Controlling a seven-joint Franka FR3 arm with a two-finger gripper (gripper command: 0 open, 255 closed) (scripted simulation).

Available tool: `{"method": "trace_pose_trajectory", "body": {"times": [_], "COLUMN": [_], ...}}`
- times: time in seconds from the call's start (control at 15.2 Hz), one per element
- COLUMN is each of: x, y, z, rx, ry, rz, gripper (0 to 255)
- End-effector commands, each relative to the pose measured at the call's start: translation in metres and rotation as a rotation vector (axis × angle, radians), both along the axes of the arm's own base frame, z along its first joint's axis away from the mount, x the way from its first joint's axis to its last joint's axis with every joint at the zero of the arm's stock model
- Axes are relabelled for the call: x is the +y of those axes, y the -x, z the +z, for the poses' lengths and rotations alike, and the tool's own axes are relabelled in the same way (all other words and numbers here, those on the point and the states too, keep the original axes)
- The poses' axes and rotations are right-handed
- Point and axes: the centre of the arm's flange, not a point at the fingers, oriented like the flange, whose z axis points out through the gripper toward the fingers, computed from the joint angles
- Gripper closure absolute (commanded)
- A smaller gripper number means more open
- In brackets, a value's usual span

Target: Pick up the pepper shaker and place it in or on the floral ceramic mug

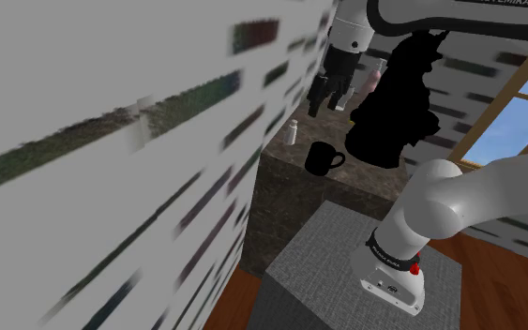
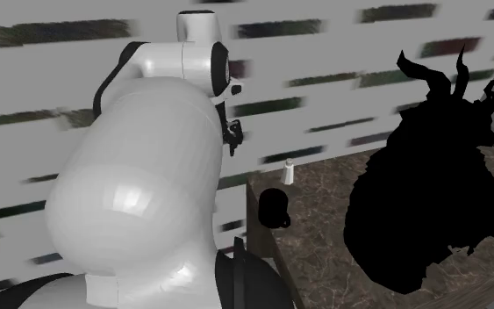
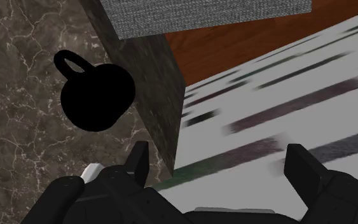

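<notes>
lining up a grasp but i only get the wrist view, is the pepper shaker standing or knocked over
observer: Standing. The white shaker is upright on the counter, apart from the black mug.
operator: end effector touching it yet
observer: No. The end effector hangs higher than the shaker, with a gap between them.
operator: anything else up there
observer: A large black shape, taller than the mug, stands on the counter too.

Surface: dark veined stone counter (image 2: 324, 197)
On it: white shaker (image 2: 287, 172), black mug (image 2: 274, 208), large black shape (image 2: 429, 202)
</notes>
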Motion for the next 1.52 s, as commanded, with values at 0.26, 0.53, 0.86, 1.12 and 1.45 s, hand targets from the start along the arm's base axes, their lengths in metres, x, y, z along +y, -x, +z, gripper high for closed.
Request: {"method": "trace_pose_trajectory", "body": {"times": [0.26,0.53,0.86,1.12,1.45], "x": [-0.034,-0.068,-0.112,-0.147,-0.191], "y": [-0.026,-0.052,-0.085,-0.112,-0.146], "z": [-0.027,-0.053,-0.085,-0.110,-0.139], "rx": [-0.014,-0.028,-0.045,-0.059,-0.077], "ry": [0.012,0.024,0.039,0.051,0.066], "rz": [0.001,0.002,0.003,0.004,0.005], "gripper": [0,0,0,0,0]}}
